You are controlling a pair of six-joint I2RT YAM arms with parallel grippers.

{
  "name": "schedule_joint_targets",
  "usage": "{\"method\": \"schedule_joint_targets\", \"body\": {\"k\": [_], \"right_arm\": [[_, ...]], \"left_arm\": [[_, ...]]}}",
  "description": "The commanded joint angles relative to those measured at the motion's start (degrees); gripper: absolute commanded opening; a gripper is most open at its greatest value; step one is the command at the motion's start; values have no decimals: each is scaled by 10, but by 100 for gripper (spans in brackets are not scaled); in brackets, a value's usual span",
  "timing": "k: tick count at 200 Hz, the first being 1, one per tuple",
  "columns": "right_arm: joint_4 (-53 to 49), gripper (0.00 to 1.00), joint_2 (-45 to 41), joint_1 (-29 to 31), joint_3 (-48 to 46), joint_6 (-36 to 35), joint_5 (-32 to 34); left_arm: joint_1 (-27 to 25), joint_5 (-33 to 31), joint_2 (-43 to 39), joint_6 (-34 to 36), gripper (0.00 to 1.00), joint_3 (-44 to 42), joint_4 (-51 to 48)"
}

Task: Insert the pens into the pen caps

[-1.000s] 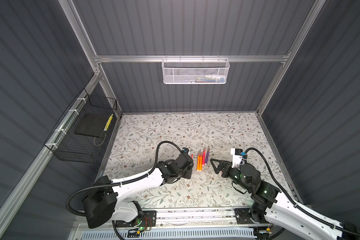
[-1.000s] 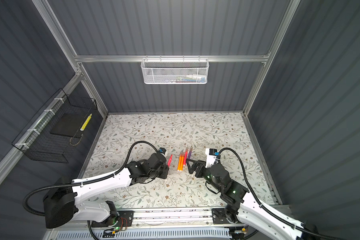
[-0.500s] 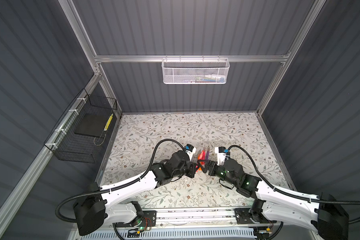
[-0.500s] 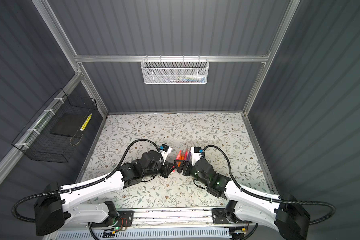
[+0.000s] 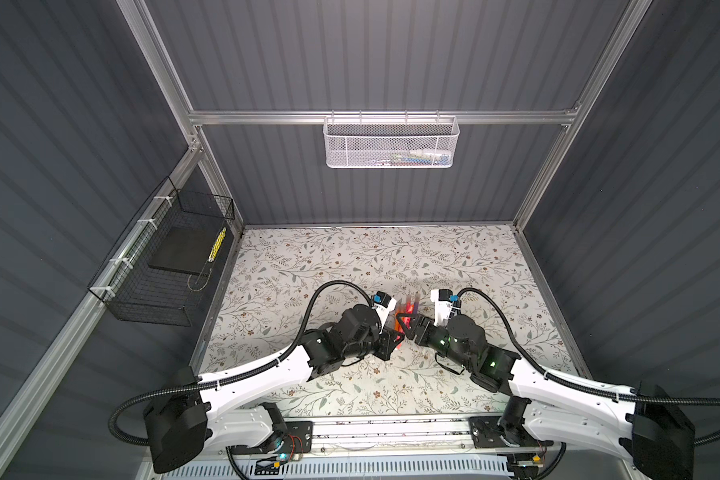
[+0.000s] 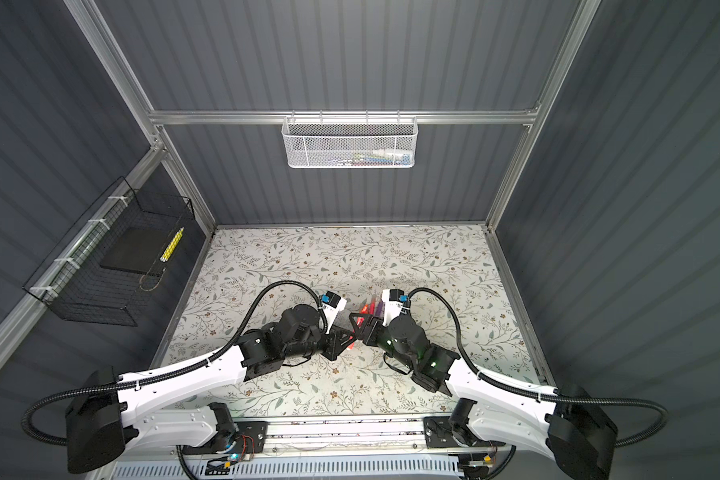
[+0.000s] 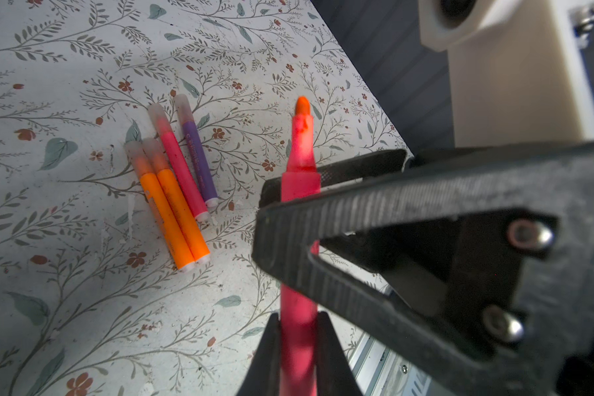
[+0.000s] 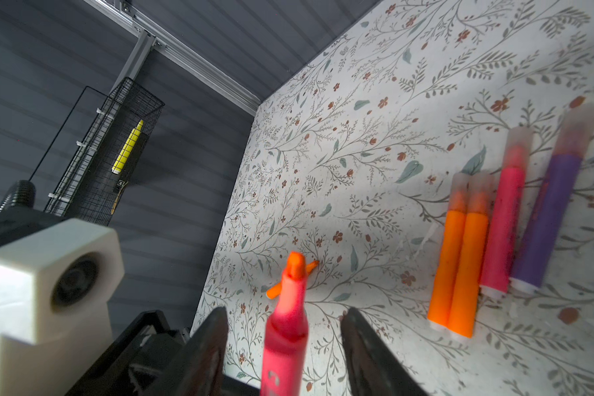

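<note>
- In both top views the two arms stretch low from the front rail to the middle of the table (image 5: 308, 266) and bend inward, so that the left gripper (image 5: 391, 345) and the right gripper (image 5: 406, 325) meet nose to nose.
- In a top view a short piece of the red pen (image 6: 352, 344) shows at the left gripper. Which way it points I cannot tell here.
- Just behind the grippers the four pens (image 5: 410, 308) lie together on the table, with their long axes running away from the rail.
- In the left wrist view the left gripper (image 7: 299, 346) is closed tight on the barrel of the red pen (image 7: 300, 185). The pen runs straight out from the fingers, off the table, with its bare orange tip in front.
- In the same view the right gripper (image 7: 275, 211) crosses the pen, one finger on each side of it.
- The four pens (image 7: 175, 192) lie side by side, touching: two orange, one pink and one purple. Their caps (image 7: 158, 116) all point the same way.
- In the right wrist view the right gripper (image 8: 285, 329) is about half open. The red pen (image 8: 283, 353) stands between its fingers with a gap on each side, so it holds nothing.
- The pen's tip points forward, and the four pens (image 8: 494, 240) lie beside it.
</note>
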Motion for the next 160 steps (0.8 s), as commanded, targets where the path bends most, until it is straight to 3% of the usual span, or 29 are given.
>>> {"method": "schedule_joint_targets", "body": {"k": [1,29,82,128,160], "right_arm": [[-9,56,-4,2,19,-3,21],[-14,53,-4,1,23,-6,26],[-20,18,3,2,28,-1,16],[2,7,1,6,19,13,-8],[8,5,5,15,20,15,-10]], "left_arm": [[-5,10,7,11,2,-6,11],[-7,12,11,14,2,-4,9],[-9,10,15,18,7,-3,11],[-10,0,35,24,36,-1,23],[-9,-17,53,25,39,12,26]]}}
